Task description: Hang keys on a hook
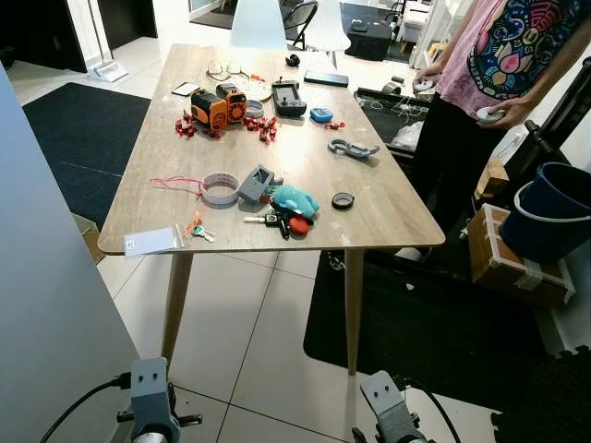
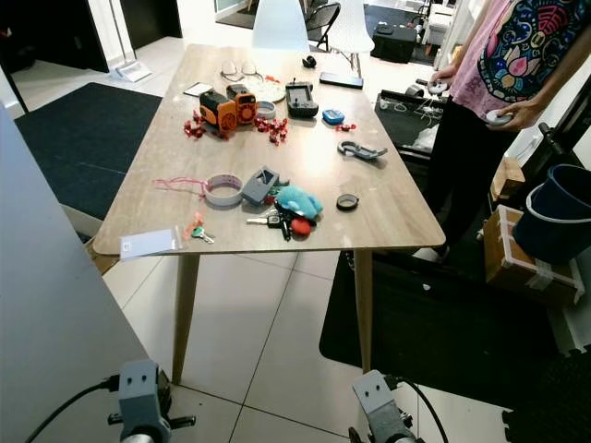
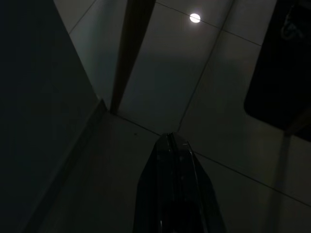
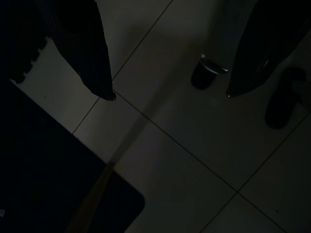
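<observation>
The keys (image 1: pixel 277 220) lie near the table's (image 1: pixel 388 217) front edge beside a teal plush, untouched; both arms hang low because nothing is grasped yet: left gripper (image 3: pixel 171 145) fingers pressed together, right gripper (image 4: pixel 167 94) spread, both over floor tiles

A: Can you read any writing on the things on the table (image 1: pixel 388 217)?

B: No. The white card (image 1: pixel 150 242) at its near corner has a small dark mark, too small to read.

A: And the person's shirt (image 1: pixel 517 46)?

B: Only a colourful pattern, no legible words.
</observation>
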### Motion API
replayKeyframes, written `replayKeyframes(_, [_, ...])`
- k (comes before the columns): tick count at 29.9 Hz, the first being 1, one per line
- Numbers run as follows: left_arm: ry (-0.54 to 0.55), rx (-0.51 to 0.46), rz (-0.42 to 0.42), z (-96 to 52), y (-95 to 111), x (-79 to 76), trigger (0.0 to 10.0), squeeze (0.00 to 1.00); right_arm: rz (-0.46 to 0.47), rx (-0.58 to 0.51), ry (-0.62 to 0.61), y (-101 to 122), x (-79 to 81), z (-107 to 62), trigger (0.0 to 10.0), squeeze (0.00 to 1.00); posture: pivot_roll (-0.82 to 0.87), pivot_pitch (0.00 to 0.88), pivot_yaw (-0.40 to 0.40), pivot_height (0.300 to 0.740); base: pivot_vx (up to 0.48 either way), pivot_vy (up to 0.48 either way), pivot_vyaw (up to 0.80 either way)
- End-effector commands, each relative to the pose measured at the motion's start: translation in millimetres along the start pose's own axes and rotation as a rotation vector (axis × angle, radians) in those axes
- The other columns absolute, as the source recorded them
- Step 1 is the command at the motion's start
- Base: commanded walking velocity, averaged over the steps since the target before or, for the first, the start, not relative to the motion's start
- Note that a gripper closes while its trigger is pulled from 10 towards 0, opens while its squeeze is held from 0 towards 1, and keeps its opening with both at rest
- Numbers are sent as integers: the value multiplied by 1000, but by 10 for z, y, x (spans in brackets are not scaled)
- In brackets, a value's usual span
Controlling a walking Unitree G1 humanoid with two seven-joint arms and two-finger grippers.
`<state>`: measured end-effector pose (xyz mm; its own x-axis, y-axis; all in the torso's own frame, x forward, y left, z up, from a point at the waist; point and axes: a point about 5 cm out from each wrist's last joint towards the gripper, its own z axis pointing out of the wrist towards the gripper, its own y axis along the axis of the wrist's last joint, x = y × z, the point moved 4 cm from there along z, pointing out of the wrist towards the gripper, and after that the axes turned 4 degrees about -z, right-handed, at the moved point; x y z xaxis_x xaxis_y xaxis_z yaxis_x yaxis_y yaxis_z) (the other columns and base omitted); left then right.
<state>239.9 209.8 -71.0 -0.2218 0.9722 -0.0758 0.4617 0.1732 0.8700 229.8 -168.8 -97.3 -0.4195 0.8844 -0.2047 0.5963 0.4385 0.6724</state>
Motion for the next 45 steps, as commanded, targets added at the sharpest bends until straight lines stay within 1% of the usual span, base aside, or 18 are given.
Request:
replayKeyframes(1, [4, 21, -3, -17, -48, 30, 10000, 0, -6, 23, -1, -66, -7, -17, 10000, 0, 44, 51, -81, 740, 255, 0, 0])
replayKeyframes(38, [1, 20, -27, -22, -49, 36, 10000, 0, -17, 28, 5, -76, 4, -19, 10000, 0, 46, 53, -86, 740, 266, 0, 0])
replayKeyframes(45, [14, 22, -29, -22, -52, 51, 10000, 0, -19, 30, 6, -75, 2, -18, 10000, 0, 48, 53, -87, 740, 0, 0, 0])
